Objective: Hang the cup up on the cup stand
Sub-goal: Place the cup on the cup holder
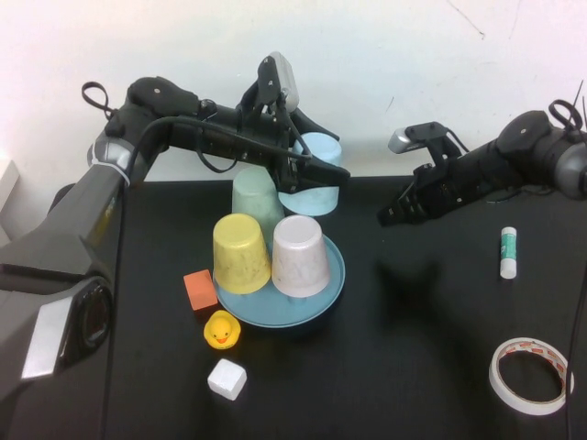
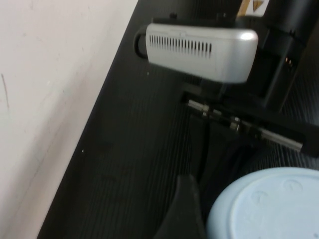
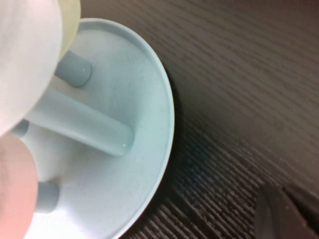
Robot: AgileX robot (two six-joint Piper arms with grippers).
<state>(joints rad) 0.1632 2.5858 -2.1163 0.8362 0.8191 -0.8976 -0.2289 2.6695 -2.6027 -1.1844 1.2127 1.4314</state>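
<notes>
The light sky-blue cup (image 1: 318, 149) hangs tilted in the air behind the cup stand (image 1: 332, 291), mouth down toward the table. My left gripper (image 1: 321, 179) is shut on it. In the left wrist view the cup's base (image 2: 271, 206) fills the corner beside one dark finger (image 2: 184, 211). The teal stand carries a yellow cup (image 1: 240, 253), a pinkish-white cup (image 1: 300, 256) and a mint-green cup (image 1: 256, 200), all upside down. My right gripper (image 1: 394, 214) hovers to the stand's right, shut and empty. Its wrist view shows the stand's dish (image 3: 144, 99) and a bare peg (image 3: 82, 125).
An orange block (image 1: 200, 290), a yellow duck (image 1: 221, 330) and a white cube (image 1: 227, 379) lie at the stand's front left. A glue stick (image 1: 508, 252) and a tape roll (image 1: 530, 376) lie at the right. The right arm's camera (image 2: 199, 47) shows in the left wrist view.
</notes>
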